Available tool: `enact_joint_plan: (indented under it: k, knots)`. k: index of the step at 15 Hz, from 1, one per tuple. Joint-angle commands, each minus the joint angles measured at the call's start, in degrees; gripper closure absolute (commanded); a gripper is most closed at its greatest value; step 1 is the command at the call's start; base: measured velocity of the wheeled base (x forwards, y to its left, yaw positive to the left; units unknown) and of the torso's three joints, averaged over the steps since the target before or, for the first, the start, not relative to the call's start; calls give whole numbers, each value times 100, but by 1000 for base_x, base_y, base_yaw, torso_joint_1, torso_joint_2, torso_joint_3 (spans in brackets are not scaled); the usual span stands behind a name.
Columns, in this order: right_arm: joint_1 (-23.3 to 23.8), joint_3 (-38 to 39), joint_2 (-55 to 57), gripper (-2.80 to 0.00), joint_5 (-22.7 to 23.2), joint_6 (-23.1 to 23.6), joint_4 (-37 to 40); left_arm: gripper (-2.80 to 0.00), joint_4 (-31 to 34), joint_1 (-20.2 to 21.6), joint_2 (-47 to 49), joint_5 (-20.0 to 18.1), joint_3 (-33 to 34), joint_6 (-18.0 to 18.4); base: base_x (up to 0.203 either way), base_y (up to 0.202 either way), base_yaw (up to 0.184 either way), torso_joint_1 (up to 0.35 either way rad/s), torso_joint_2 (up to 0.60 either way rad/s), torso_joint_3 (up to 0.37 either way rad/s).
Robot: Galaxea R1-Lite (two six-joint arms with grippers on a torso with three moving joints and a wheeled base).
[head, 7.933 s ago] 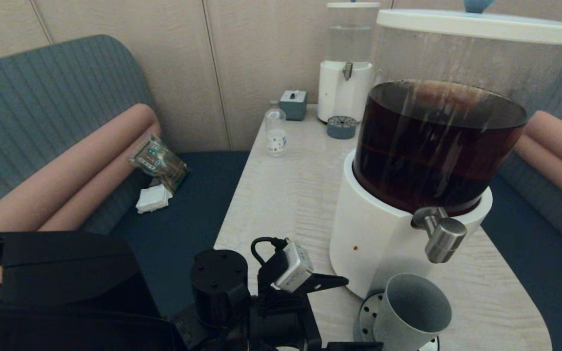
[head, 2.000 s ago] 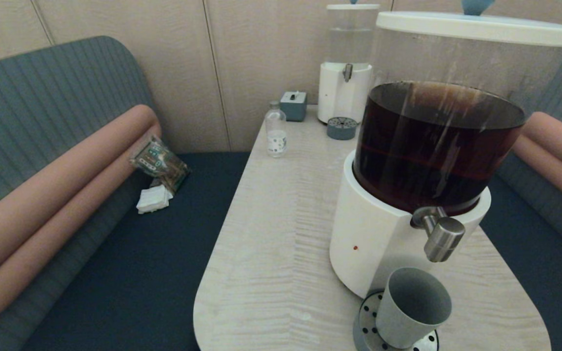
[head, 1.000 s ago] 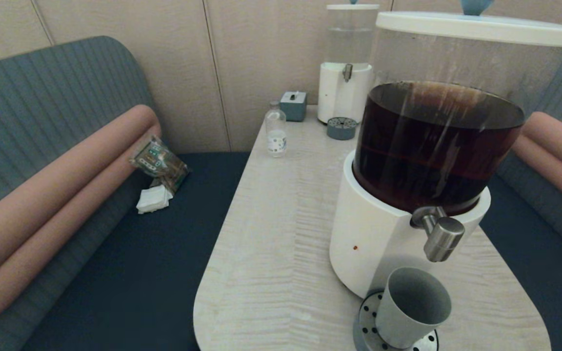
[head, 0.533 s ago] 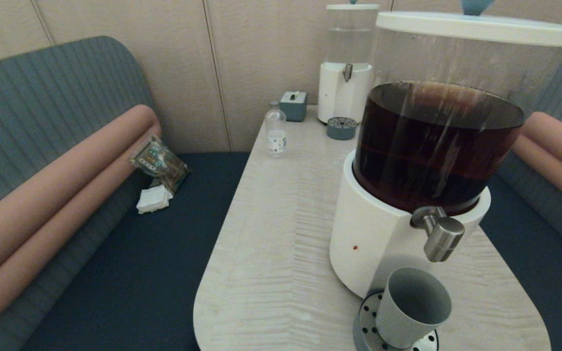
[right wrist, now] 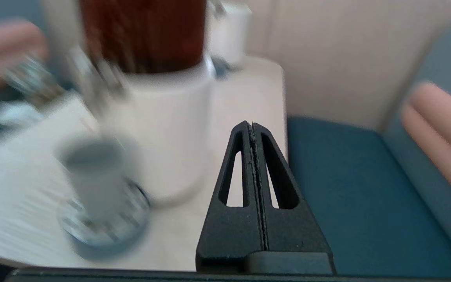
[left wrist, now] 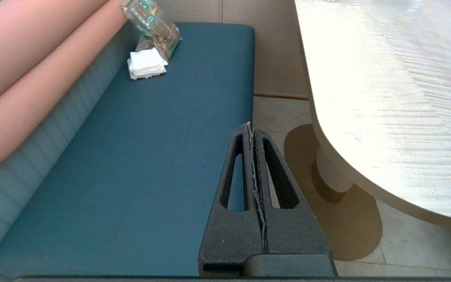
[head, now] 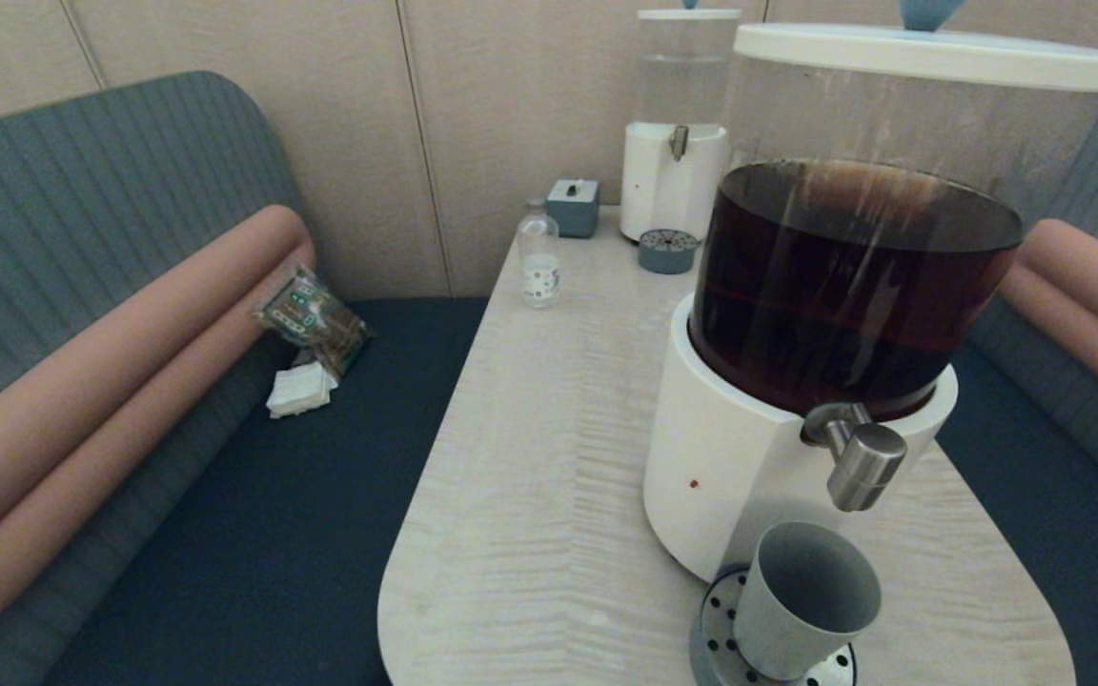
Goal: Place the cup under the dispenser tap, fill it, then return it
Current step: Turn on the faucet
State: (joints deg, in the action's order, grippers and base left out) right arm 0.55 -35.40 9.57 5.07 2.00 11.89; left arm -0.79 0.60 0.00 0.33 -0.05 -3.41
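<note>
The grey-green cup [head: 802, 600] stands upright on the perforated drip tray [head: 716, 619], just below the brushed-steel dispenser tap [head: 856, 459] of the large white-based dispenser [head: 735, 476] with dark brown liquid. I see only grey inside the cup. In the right wrist view the cup [right wrist: 92, 172] is blurred. My right gripper [right wrist: 251, 123] is shut and empty, off the table's right edge beside the dispenser. My left gripper [left wrist: 250, 125] is shut and empty over the blue bench seat [left wrist: 151, 156], left of the table [left wrist: 386, 98]. Neither gripper shows in the head view.
At the table's far end stand a smaller dispenser with clear liquid [head: 673, 181], its small drip tray [head: 668, 250], a clear bottle [head: 539, 259] and a grey box [head: 573, 205]. A snack packet [head: 311, 319] and napkins [head: 299, 389] lie on the left bench. Padded benches flank the table.
My left arm, near the cup in the oldest frame, has drawn back out of the head view. The cup stays on the drip tray; nothing has moved there in the last second.
</note>
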Motion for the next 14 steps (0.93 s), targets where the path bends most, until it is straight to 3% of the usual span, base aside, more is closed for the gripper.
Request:
enact_joint_plan:
  k: [1,4,6,8,11,14]
  knots:
    - [21,-1090,1360,0,118,-85,122,0,0,2,9,2,-4,-1,0,0,0,0,0,0]
    - [-9,-2785,3069,0,428,-320,633,0,-7,2,9,20,-4,-1,0,0,0,0,0,0]
    - [-93,-3574,3846,0,938,-451,1668,0,-9,2,9,2,-4,-1,0,0,0,0,0,0]
    - [-253,-3973,4428,0,1349,-853,2281,0,-8,2,9,3,-4,-1,0,0,0,0,0,0]
    - [-1071,-4234,5106,0,1494,-1843,2572,0,-4,2,9,2,-4,-1,0,0,0,0,0,0]
    - [-1829,-4045,5420,0,1535,-2186,2580,0,-9,2,9,5,4,-1,0,0,0,0,0,0]
